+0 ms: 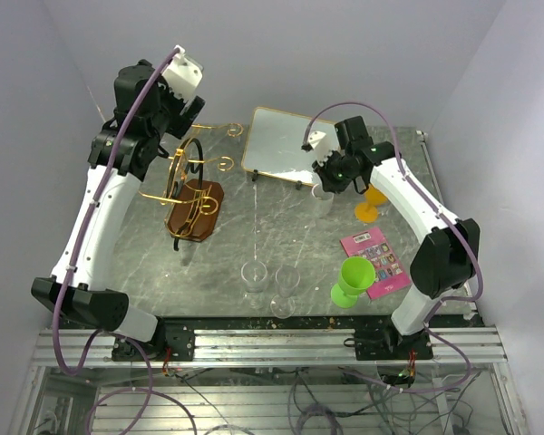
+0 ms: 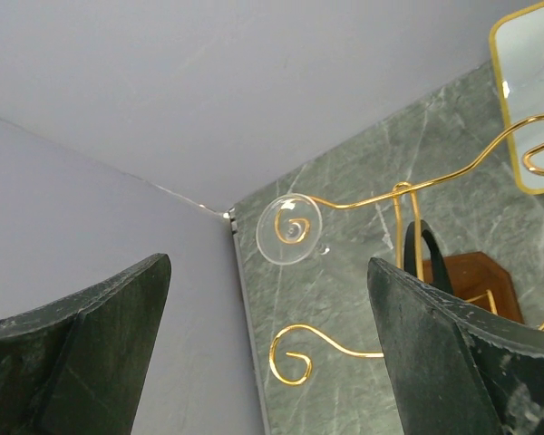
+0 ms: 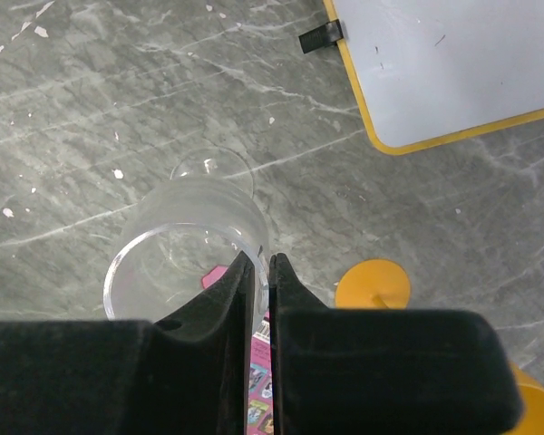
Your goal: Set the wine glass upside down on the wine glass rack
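- The table (image 1: 227,263) is grey-green stone, marbled with pale veins and flecked with white specks.
- The wine glass rack (image 1: 195,195) stands at the back left. It is thin gold wire bent into scrolled arms and a hoop, on an octagonal dark-brown wooden base (image 1: 204,207).
- From the left wrist camera, a clear round glass foot (image 2: 290,229) sits at the curl of one arm; I can't make out its bowl.
- The wine glass (image 3: 195,217) is well apart from the rack, right of centre, just in front of the gold-framed white board (image 1: 290,145). It is clear, slightly cloudy, with a round open rim and a small foot showing beyond the bowl.
- The right gripper (image 3: 260,263) has its dark fingers nearly together, pinching the glass's rim wall, one inside and one outside.
- The left gripper (image 2: 270,265) hangs high by the rack with its fingers spread wide, touching nothing.
- Just beside the gripped glass is an orange glass (image 1: 370,207). Nearer the front are a pink card (image 1: 377,261), a green goblet (image 1: 354,279) and two clear stemmed glasses (image 1: 254,283).
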Motion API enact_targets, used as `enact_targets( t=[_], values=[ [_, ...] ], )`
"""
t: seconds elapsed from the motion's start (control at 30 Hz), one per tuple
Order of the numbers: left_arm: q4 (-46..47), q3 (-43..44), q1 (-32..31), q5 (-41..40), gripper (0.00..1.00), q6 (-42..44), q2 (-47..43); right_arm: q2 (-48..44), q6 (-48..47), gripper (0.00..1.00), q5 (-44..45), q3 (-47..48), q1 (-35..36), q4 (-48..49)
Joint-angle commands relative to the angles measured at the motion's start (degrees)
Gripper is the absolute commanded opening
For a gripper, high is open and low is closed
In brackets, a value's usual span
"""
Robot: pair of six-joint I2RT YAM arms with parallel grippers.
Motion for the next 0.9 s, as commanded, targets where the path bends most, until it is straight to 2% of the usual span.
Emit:
enact_targets(
  t=[0.0, 0.2, 0.43, 0.57, 0.77, 0.87],
  values=[
    [0.1, 0.7, -0.4, 5.1, 1.0, -4.4, -1.5, -0.8, -1.0, 0.0, -0.4, 3.0, 0.1, -0.4],
    [-1.4, 1.5, -0.4, 12.2, 1.0, -11.0, -1.8, -3.5, -0.5, 0.0, -5.7, 6.6, -2.1, 0.0],
    [-0.1, -0.9, -0.4, 20.1, 0.98, -18.5, -3.5, -5.7, 2.1, 0.0, -20.3, 15.6, -9.8, -0.3],
    [2.7, -3.4, -0.3, 29.2, 0.96, -27.7, -4.5, -8.5, 6.0, 0.0, -22.8, 18.0, -12.1, 6.2],
    [9.7, -6.1, -0.2, 41.0, 0.87, -42.7, -3.8, -14.0, 15.3, 0.0, -22.3, 15.1, -12.1, 19.8],
    [12.4, -7.8, -0.3, 45.1, 0.84, -47.4, -3.3, -14.3, 19.4, 0.0, -23.7, 16.2, -12.1, 21.7]
  ],
)
